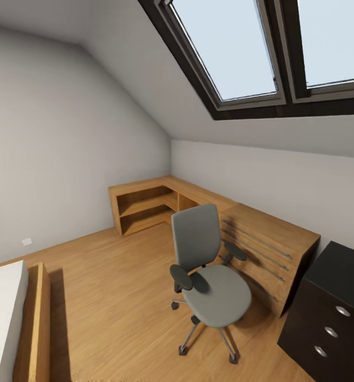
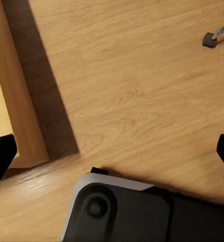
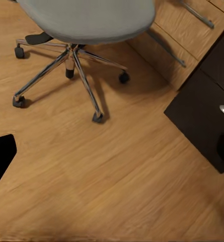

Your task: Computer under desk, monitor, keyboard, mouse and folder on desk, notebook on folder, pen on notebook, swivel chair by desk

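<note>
Chair: the swivel chair stands at centre right of the head view on the wood floor, its back toward the dresser, with the desk near it at lower right
Seat: bare grey in the head view; no folder lies on the part that shows
Desk: only its dark drawer unit with round silver knobs and a corner of black top show, at the lower right edge; nothing rests on that corner
Progress: I judge the task early or in transit; whether monitor, keyboard, mouse, notebook and pen are placed cannot be settled from here, and the chair looks close to the desk but perhaps not yet tucked beside it
Left to do: as far as these views go, every desk item remains to be confirmed or placed
Left gripper: its fingers show as dark tips at the two side edges of the left wrist view, spread wide, nothing between them
Right gripper: one finger sits at the left edge and another at the right edge of the right wrist view, spread wide and empty
Head view alone: skylight, shelf unit, bed at lower left
Right wrist alone: the chair's chrome base and castors from close above
Left wrist alone: the robot's own dark base and what may be the bed frame's wooden edge
</note>
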### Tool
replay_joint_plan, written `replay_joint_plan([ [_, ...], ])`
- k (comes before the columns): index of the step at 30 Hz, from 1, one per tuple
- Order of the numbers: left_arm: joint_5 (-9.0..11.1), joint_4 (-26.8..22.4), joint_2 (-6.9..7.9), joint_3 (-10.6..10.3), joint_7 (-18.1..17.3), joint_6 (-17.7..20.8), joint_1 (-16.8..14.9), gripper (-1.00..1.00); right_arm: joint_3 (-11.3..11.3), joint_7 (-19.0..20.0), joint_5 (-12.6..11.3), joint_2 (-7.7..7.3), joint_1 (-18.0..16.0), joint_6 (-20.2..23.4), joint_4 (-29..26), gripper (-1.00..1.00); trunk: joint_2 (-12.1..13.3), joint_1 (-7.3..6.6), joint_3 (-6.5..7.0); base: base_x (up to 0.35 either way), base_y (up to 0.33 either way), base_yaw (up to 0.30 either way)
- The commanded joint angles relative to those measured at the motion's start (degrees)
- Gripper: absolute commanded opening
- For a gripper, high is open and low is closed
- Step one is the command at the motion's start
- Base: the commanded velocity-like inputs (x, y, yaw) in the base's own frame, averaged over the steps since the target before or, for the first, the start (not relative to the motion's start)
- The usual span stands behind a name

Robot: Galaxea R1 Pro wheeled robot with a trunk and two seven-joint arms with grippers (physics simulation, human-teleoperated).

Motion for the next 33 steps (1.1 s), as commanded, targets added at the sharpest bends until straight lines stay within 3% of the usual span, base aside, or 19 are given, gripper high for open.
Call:
replay_joint_plan([
  [1,-0.26,0.00,0.02,-0.16,0.34,-0.07,0.04,1.00,0.52,-0.08,-0.47,-0.02,0.01,0.58,-0.03,1.00,-0.02,0.02,0.02,0.000,-0.019,0.268],
  [5,-1.01,0.19,0.11,-0.24,0.54,-0.06,0.04,1.00,0.47,0.34,-0.49,-0.01,0.01,3.33,-0.11,1.00,-0.02,0.02,0.10,0.000,-0.158,0.272],
  [14,-1.24,0.26,0.16,-0.25,0.68,0.02,0.04,1.00,0.46,0.64,-0.37,-0.01,0.01,4.31,-0.13,1.00,-0.02,0.02,0.29,0.000,-0.254,0.275],
  [33,-1.25,0.26,0.25,-0.18,0.69,-0.06,0.04,1.00,0.53,0.70,-0.28,-0.05,0.01,4.35,-0.09,1.00,-0.02,0.02,0.66,0.013,-0.031,0.279],
])
